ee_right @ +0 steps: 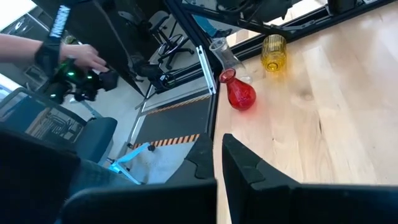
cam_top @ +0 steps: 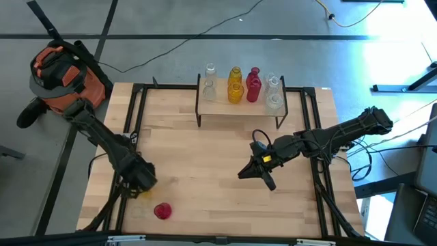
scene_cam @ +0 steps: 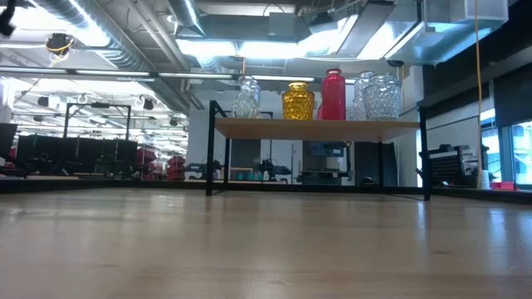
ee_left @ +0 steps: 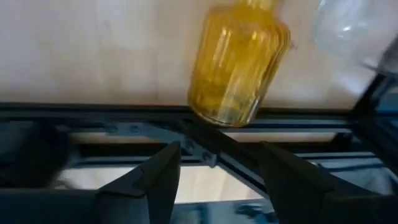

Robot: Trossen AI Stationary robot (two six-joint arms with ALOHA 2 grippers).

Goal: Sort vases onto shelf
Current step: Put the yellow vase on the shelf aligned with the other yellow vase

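Observation:
The shelf (cam_top: 240, 106) stands at the table's far edge on black legs. It bears clear, yellow and red vases (scene_cam: 332, 95) in a row. Three more vases are at the near left corner: a yellow ribbed one (ee_left: 239, 62), a red one (cam_top: 162, 210) and a clear one (ee_left: 354, 28). In the left wrist view the yellow one seems to lie on its side, with its wide bottom toward the table's edge rail. My left gripper (ee_left: 221, 180) hangs open just above the yellow vase, pointing steeply down, with nothing between its fingers. My right gripper (cam_top: 259, 171) is shut and empty above the table's right middle.
Black frame rails (cam_top: 133, 123) run along the table's edges and pass close under my left gripper. An orange and black bag (cam_top: 61, 72) sits on the floor beyond the far left corner. A person's hand (ee_right: 81, 59) shows past the near edge. Bare tabletop (cam_top: 205, 171) lies between the arms.

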